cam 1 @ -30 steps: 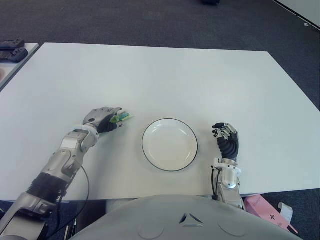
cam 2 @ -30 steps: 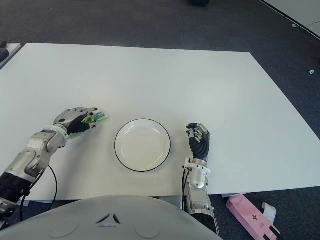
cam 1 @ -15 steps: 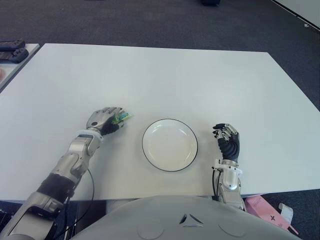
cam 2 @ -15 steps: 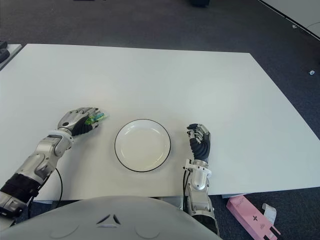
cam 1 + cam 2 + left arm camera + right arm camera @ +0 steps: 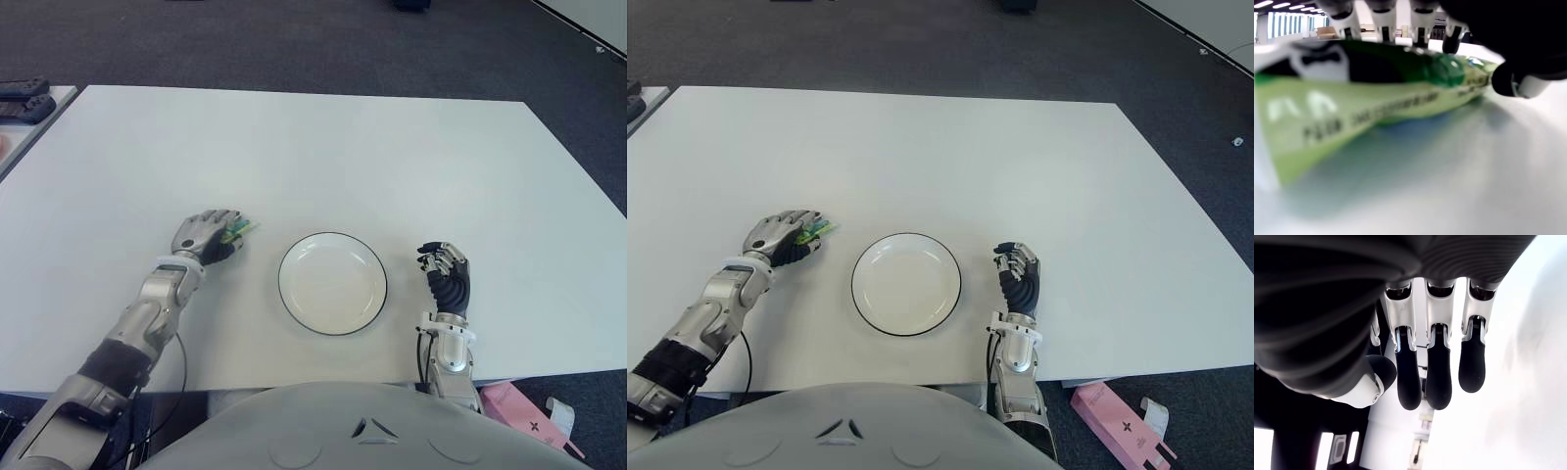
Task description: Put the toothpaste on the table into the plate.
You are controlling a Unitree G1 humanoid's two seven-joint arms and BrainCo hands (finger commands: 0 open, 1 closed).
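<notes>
Green toothpaste tube (image 5: 237, 231) lies on the white table (image 5: 323, 147), left of centre in the left eye view, just left of the plate and apart from it. Only its tip shows past the fingers there. In the left wrist view the tube runs across the frame, green body with printed lettering, underside close to the tabletop; cannot tell whether it is lifted off or touching.

Left hand (image 5: 206, 235) is over the tube, fingers (image 5: 1382, 19) curled down on its far side and thumb at the cap end. Reads as a grasp closing on the tube.

White plate (image 5: 377, 259), thin dark rim, sits bare at lower centre of the frame, between the two hands.

Right hand (image 5: 446, 277) shows at lower right, just right of the plate, holding nothing, fingers loosely bent and hanging relaxed in its own wrist view.

Beyond the table: a pink box (image 5: 534, 408) on the floor at the lower right corner; dark devices (image 5: 24, 98) on a side surface at the upper left edge.

Step in hand, by my reading: securing the pick. Nothing in the plate yet. Next move calls for a firm pinch, a lift clear of the table, a short carry rightward over the rim, then letting go low inside the dish. The tube is soft and flat, so it could slip or pivot in the fingers.
</notes>
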